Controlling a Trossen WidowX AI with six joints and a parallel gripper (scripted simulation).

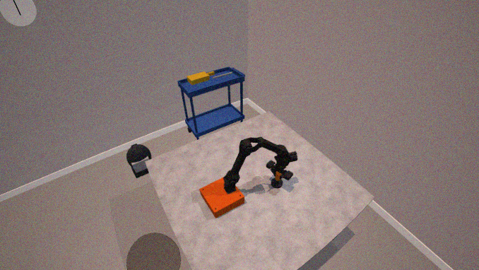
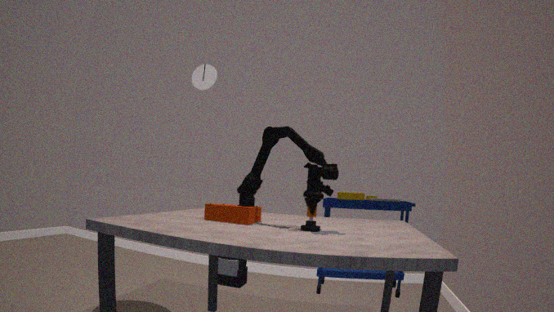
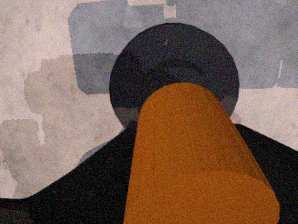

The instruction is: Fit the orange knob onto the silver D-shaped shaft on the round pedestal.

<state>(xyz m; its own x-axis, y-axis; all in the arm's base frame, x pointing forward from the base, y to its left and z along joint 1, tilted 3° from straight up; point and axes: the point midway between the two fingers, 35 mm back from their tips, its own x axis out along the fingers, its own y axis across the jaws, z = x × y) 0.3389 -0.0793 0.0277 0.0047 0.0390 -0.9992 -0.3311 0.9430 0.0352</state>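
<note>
My gripper [image 1: 278,174] [image 2: 311,207] [image 3: 182,135] is shut on the orange knob [image 1: 278,177] [image 2: 309,213] [image 3: 172,145], which it holds upright over the dark round pedestal [image 1: 276,184] [image 2: 310,228] [image 3: 170,42]. In the exterior view a short light length of the silver shaft [image 2: 311,220] shows between the knob's lower end and the pedestal, so the knob is above the pedestal's top. In the wrist view the knob covers the shaft. The knob's hole and both flat sides are hidden, so I cannot tell how they line up.
The arm's orange base block [image 1: 222,198] [image 2: 232,214] stands on the table [image 1: 282,226] [image 2: 368,241], to the left of the pedestal. A blue cart [image 1: 215,120] [image 2: 368,205] with a yellow box [image 1: 198,78] [image 2: 350,196] stands beyond the table.
</note>
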